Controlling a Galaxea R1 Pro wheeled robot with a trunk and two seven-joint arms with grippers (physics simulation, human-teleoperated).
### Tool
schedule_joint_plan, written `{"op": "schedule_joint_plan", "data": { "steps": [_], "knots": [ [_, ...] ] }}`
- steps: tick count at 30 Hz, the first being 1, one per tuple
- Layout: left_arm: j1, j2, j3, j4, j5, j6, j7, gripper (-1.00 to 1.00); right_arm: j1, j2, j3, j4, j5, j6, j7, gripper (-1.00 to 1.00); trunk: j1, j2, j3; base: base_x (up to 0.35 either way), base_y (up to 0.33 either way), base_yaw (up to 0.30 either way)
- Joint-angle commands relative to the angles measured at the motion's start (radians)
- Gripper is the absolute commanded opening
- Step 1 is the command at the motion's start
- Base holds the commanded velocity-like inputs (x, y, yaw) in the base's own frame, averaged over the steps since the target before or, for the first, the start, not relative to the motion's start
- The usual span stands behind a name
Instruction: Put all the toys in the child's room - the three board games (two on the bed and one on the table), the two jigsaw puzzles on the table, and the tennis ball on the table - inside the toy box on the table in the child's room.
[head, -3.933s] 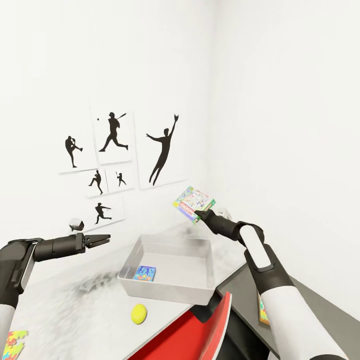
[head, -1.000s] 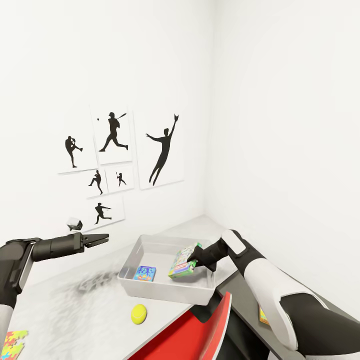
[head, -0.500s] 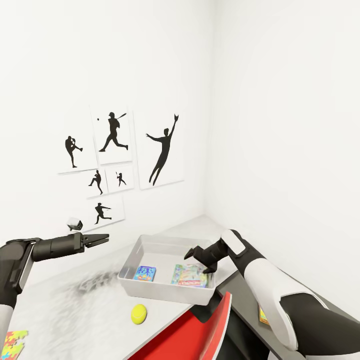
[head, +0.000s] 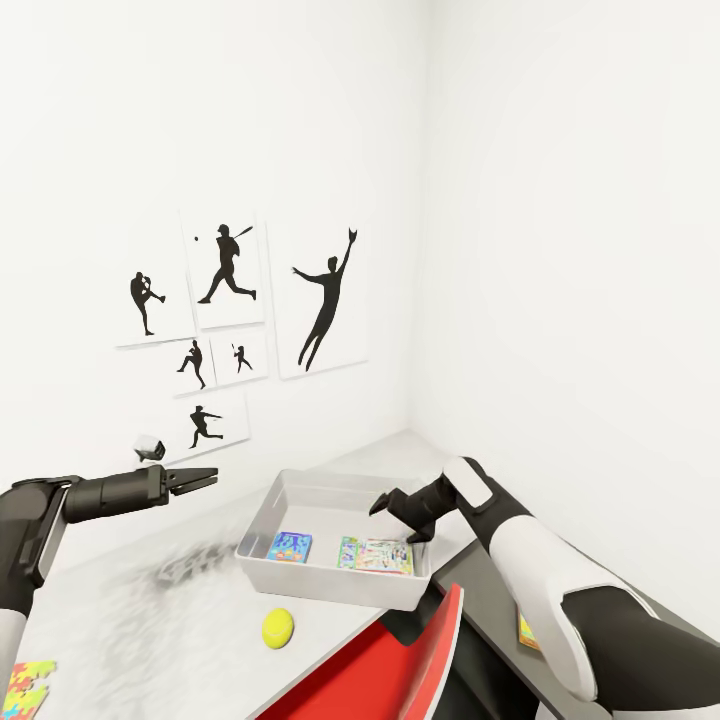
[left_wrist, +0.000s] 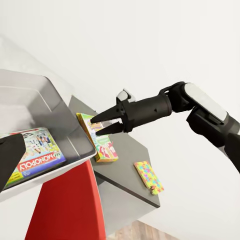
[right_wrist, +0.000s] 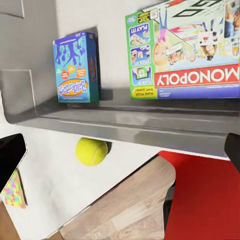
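The light grey toy box (head: 318, 581) (left_wrist: 54, 107) (right_wrist: 125, 124) stands on the table (head: 150, 620). Two board games lie flat inside it. One is a small blue one (head: 290, 546) (right_wrist: 76, 67). The other is the green-edged Monopoly box (head: 377, 555) (left_wrist: 34, 152) (right_wrist: 195, 50). My right gripper (head: 400, 518) (left_wrist: 102, 124) hovers open and empty over the box's right end. My left gripper (head: 200, 480) hangs open to the left of the box. The tennis ball (head: 278, 627) (right_wrist: 91, 151) rests in front of the box. One jigsaw puzzle (head: 28, 688) lies at the near left. Another jigsaw puzzle (left_wrist: 149, 176) lies on the dark corner section beside a yellow-edged printed box (left_wrist: 102, 146).
A red chair (head: 400, 660) (left_wrist: 60, 205) is pushed against the table's front, just below the toy box. White walls with black baseball silhouettes (head: 225, 265) close the corner behind the table. My right forearm (head: 540, 570) crosses above the dark corner section (head: 475, 585).
My right gripper brought the Monopoly box down into the toy box and opened. The box dropped from tilted to lying flat. The left arm stayed still.
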Motion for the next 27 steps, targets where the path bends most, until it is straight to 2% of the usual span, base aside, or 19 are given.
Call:
{"op": "schedule_joint_plan", "data": {
  "steps": [1, 5, 6, 8, 9, 12, 15, 17, 23, 27],
  "knots": [
    [0.0, 0.001, 0.0, 0.0, -0.002, 0.011, -0.004, 1.0, 0.0, -0.003, 0.006, -0.017, -0.011, 0.001, -0.006, 1.0, 0.0, -0.001, -0.001, 0.0, 0.0, 0.0],
    [0.0, 0.001, 0.0, 0.0, -0.002, 0.011, -0.004, 1.0, 0.01, -0.009, 0.005, -0.145, -0.013, 0.004, 0.006, 1.0, 0.0, -0.001, -0.001, 0.0, 0.0, 0.0],
    [0.0, 0.001, 0.0, 0.0, -0.002, 0.011, -0.005, 1.0, 0.012, -0.012, 0.004, -0.213, -0.015, 0.007, 0.015, 1.0, 0.0, -0.001, -0.001, 0.0, 0.0, 0.0],
    [0.0, 0.001, 0.0, 0.0, -0.002, 0.011, -0.005, 1.0, 0.014, -0.015, 0.004, -0.286, -0.017, 0.01, 0.026, 1.0, 0.0, -0.001, -0.001, 0.0, 0.0, 0.0],
    [0.0, 0.001, 0.0, 0.0, -0.001, 0.011, -0.006, 1.0, 0.024, -0.019, 0.003, -0.361, -0.019, 0.013, 0.041, 1.0, 0.0, -0.001, -0.001, 0.0, 0.0, 0.0],
    [0.0, 0.001, 0.0, 0.0, -0.001, 0.011, -0.006, 1.0, 0.12, -0.033, -0.001, -0.578, -0.022, 0.018, 0.099, 1.0, 0.0, -0.001, -0.001, 0.0, 0.0, 0.0],
    [0.0, 0.001, 0.0, 0.0, -0.001, 0.011, -0.006, 1.0, 0.194, -0.043, -0.005, -0.713, -0.023, 0.019, 0.137, 1.0, 0.0, -0.001, -0.001, 0.0, 0.0, 0.0],
    [0.0, 0.001, 0.0, 0.0, -0.001, 0.011, -0.006, 1.0, 0.284, -0.068, -0.011, -0.862, -0.023, 0.015, 0.18, 1.0, 0.0, -0.001, -0.001, 0.0, 0.0, 0.0],
    [0.0, 0.001, 0.0, 0.0, -0.001, 0.011, -0.006, 1.0, 0.438, -0.102, -0.025, -1.014, -0.023, 0.003, 0.263, 1.0, 0.0, -0.001, -0.001, 0.0, 0.0, 0.0],
    [0.0, 0.0, 0.0, 0.0, -0.001, 0.011, -0.006, 1.0, 0.531, -0.11, -0.066, -1.067, -0.022, -0.034, 0.353, 1.0, 0.0, -0.001, -0.001, 0.0, 0.0, 0.0]
  ]
}}
